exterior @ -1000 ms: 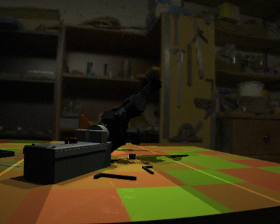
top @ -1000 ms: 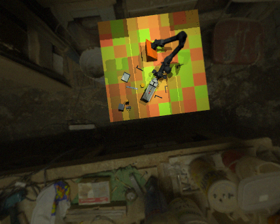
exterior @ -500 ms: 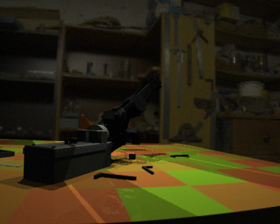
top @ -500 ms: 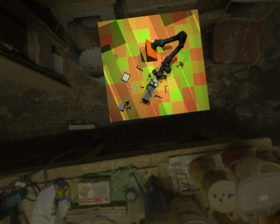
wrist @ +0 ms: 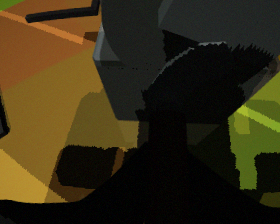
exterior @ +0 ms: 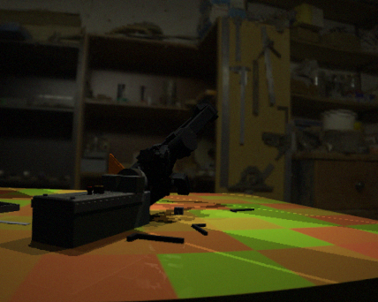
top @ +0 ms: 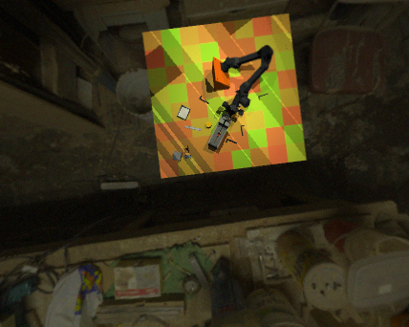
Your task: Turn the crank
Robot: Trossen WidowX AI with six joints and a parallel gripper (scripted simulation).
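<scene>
Machine housing (top: 215, 141) (exterior: 98, 221) (wrist: 141, 95): matt grey, smooth-faced, metal or plastic unclear; arm (top: 263, 67) (exterior: 179, 143): dull black, plastic-like; desk (top: 273, 150) (exterior: 217, 274) (wrist: 36, 110): smooth-looking, mostly matt, material indeterminate; background pegboard (exterior: 253, 159): wood-like, dull.

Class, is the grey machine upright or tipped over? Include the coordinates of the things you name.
Upright: the exterior view shows the grey machine (top: 215, 141) (exterior: 94, 222) (wrist: 128, 92) sitting flat, its long top facing upward.

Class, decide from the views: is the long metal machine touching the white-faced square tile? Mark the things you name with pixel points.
Apart: the top view shows patterned tabletop between the machine (top: 212, 146) and the tile (top: 183, 113).
</scene>
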